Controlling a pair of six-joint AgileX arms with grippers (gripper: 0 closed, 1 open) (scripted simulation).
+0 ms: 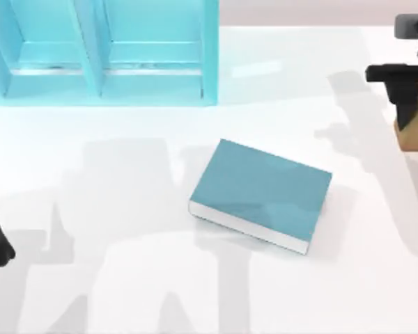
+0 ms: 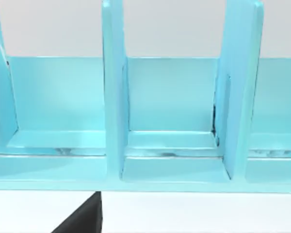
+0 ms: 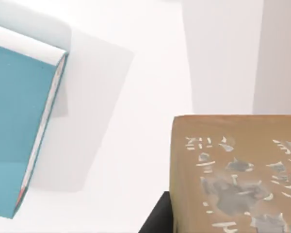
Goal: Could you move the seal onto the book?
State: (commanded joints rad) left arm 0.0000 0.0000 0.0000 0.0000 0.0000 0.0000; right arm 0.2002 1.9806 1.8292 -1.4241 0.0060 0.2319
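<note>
Closest to the lens in the right wrist view, the seal (image 3: 235, 174) looms brown at lower right. Going left to right in the top view: your left arm sits parked at the left edge, the book (image 1: 261, 193) lies mid-frame, long axis running upper-left to lower-right, well apart from the seal (image 1: 412, 129) at the right edge. Your right gripper (image 1: 404, 90) hangs over it — you cannot tell its opening — so carry the seal leftward and down-frame.

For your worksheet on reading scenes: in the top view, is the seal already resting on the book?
No. The seal sits at the table's right edge under the right gripper, apart from the bare-covered book.
</note>
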